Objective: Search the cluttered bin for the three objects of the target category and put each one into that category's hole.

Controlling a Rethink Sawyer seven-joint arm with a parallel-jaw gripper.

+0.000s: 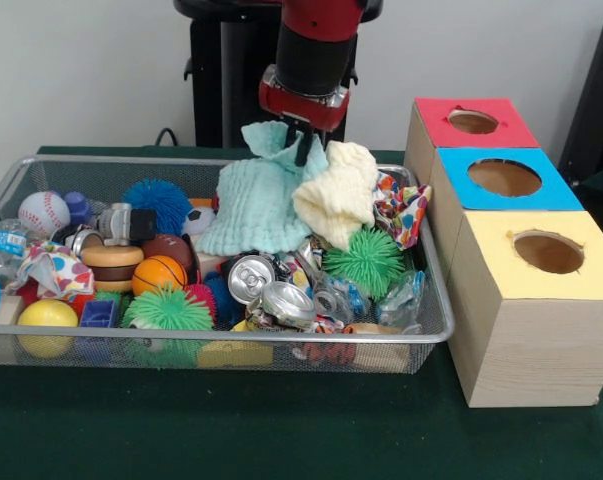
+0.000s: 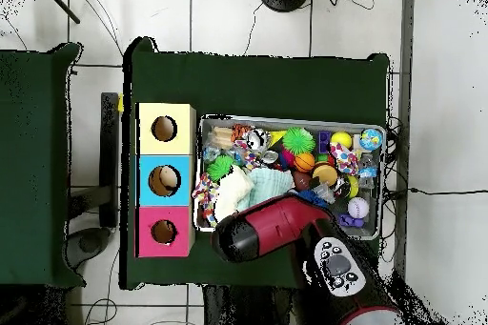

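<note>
While the gripper (image 1: 303, 150) at upper centre pinches the mint-green cloth (image 1: 256, 205), we judge a pick under way in the wire-mesh bin (image 1: 436, 330) at lower left. Next we must lift it toward the three coloured boxes (image 1: 521, 300) at right.

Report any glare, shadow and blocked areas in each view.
Front view: even light, bright glints on the crushed cans, soft shadow beneath the wire bin, box holes dark inside. Overhead view: the arm covers the bin's near edge and hides the gripper; no strong glare.
</note>
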